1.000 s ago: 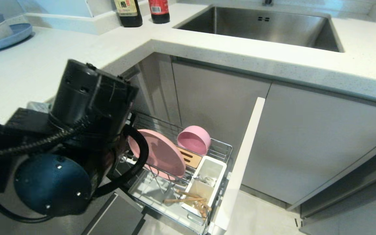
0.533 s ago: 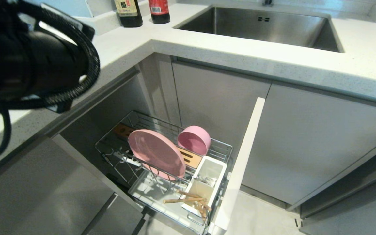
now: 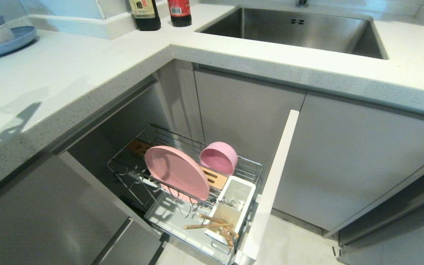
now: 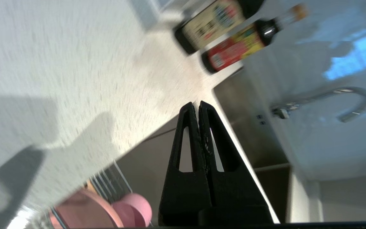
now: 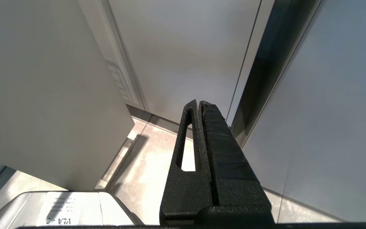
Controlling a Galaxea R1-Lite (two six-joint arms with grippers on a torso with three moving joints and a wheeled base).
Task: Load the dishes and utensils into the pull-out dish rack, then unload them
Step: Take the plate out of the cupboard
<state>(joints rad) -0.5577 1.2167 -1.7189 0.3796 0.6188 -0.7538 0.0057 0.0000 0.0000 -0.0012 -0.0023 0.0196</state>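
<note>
The pull-out dish rack (image 3: 249, 168) stands drawn out below the counter. The pink plate (image 3: 177, 172) stands on edge in its prongs, and the pink bowl (image 3: 218, 157) lies on its side behind it. Wooden chopsticks (image 3: 212, 223) lean out of the white utensil cup (image 3: 235, 191). A metal glint inside the cup could be the spoon; I cannot tell. My left gripper (image 4: 195, 103) is shut and empty, high over the counter corner, with the plate (image 4: 84, 213) and bowl (image 4: 137, 208) far below. My right gripper (image 5: 199, 102) is parked shut, facing cabinet fronts.
An open white cabinet door (image 3: 274, 176) flanks the rack on the right. The steel sink (image 3: 293, 29) and its faucet (image 4: 345, 101) lie at the back. Two sauce bottles (image 3: 145, 14) stand by the sink. A blue plate with stacked bowls (image 3: 2, 36) sits far left.
The left arm, which covered the rack's left side a second ago, swung up past the upper left and out of the head view. Only its shadow lies on the counter.
</note>
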